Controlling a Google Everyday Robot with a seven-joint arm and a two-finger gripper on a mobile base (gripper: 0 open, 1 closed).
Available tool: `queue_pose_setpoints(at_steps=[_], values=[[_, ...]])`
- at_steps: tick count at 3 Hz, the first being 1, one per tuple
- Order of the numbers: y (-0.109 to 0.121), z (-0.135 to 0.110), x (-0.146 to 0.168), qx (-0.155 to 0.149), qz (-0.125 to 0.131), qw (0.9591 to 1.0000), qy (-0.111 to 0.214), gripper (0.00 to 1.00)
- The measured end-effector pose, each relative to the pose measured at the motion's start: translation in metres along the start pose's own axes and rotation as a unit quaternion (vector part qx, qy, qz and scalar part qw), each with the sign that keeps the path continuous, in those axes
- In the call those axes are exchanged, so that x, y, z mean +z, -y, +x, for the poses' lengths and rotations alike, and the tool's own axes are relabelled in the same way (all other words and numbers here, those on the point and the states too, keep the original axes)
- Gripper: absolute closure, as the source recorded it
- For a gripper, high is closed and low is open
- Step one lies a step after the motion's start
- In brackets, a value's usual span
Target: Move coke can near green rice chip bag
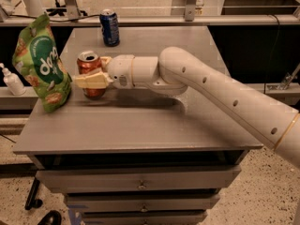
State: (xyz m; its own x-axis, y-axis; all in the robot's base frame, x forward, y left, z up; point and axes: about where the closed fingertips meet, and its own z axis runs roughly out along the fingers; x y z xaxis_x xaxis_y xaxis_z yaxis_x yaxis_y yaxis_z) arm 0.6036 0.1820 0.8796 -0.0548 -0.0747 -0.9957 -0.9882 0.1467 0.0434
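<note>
One claw clamps the coke can upright, just right of the green chip bag, ready for standing on the surface.

A smooth, cream-white robot arm of thick, rounded tubular segments was dotted with small dark screw holes and bore a thin tan ring near the frame's right edge. Its claw, at centre left, had flat, pale yellow fingers.
</note>
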Motion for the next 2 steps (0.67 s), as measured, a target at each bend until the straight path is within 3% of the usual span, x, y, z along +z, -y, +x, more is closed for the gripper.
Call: queue_pose_setpoints(at_steps=[1,2], values=[[-0.0019,0.0006,0.0035,0.000,-0.005,1.0000,-0.002,0.83],[-0.0020,0.0001,0.0035,0.000,-0.005,1.0000,-0.002,0.59]])
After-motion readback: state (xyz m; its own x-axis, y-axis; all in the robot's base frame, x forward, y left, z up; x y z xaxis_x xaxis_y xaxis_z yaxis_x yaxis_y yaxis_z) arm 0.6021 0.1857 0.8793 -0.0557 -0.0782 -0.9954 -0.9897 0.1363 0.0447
